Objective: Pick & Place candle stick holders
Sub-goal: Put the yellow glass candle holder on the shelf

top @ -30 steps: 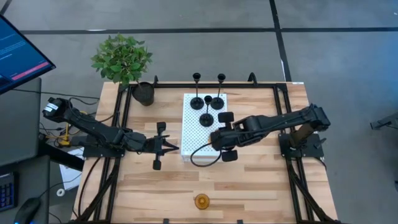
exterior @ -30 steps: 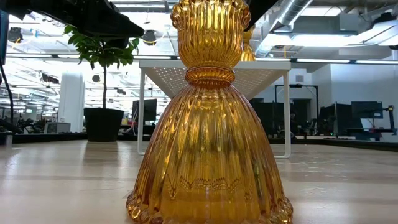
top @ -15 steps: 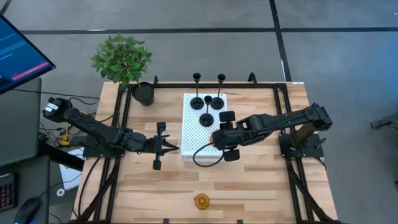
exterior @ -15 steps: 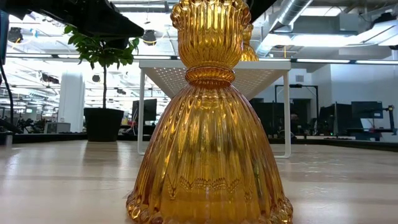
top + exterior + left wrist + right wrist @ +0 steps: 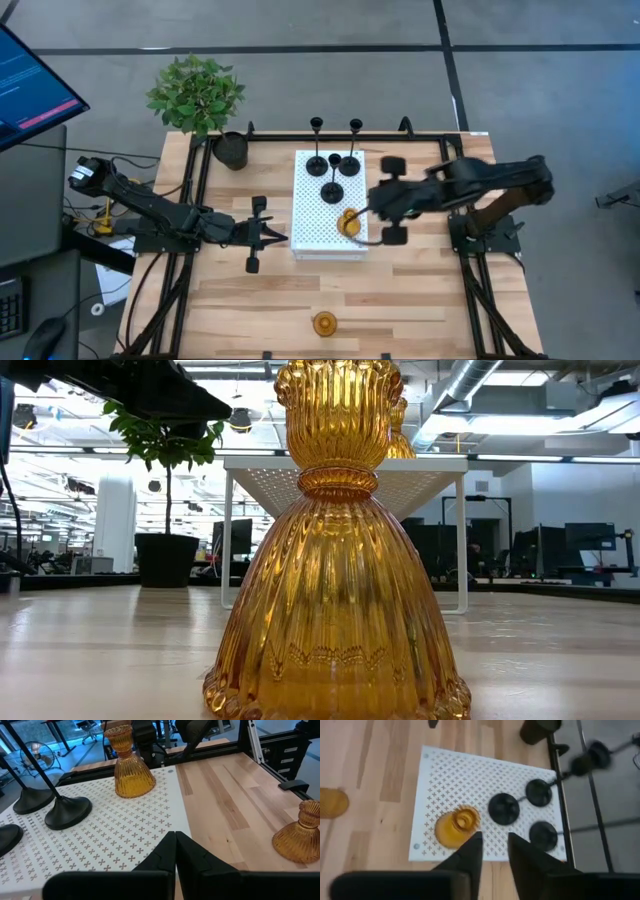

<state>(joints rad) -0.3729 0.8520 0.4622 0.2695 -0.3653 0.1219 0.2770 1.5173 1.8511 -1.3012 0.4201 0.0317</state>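
A white perforated tray (image 5: 318, 215) stands raised at the table's middle. On its near right corner an amber glassy candle stick holder (image 5: 348, 222) stands upright on its wide base; it also shows in the right wrist view (image 5: 457, 826) and the left wrist view (image 5: 131, 765). Several black holders (image 5: 332, 192) stand on the tray's far part. A second amber holder (image 5: 324, 323) stands on the wood near the front edge and fills the low view (image 5: 335, 540). My right gripper (image 5: 492, 851) is open and empty, just right of and above the tray's amber holder. My left gripper (image 5: 175, 851) is shut and empty at the tray's left edge (image 5: 277, 237).
A black plant pot (image 5: 232, 150) stands at the far left corner, holding a green plant (image 5: 195, 93). Black frame rails (image 5: 195, 200) run along both sides of the table. Bare wood (image 5: 420, 290) lies between the tray and the front edge.
My right gripper has drawn back from the tray's near right corner toward the table's right edge and risen. The amber holder it covered now stands alone on the tray.
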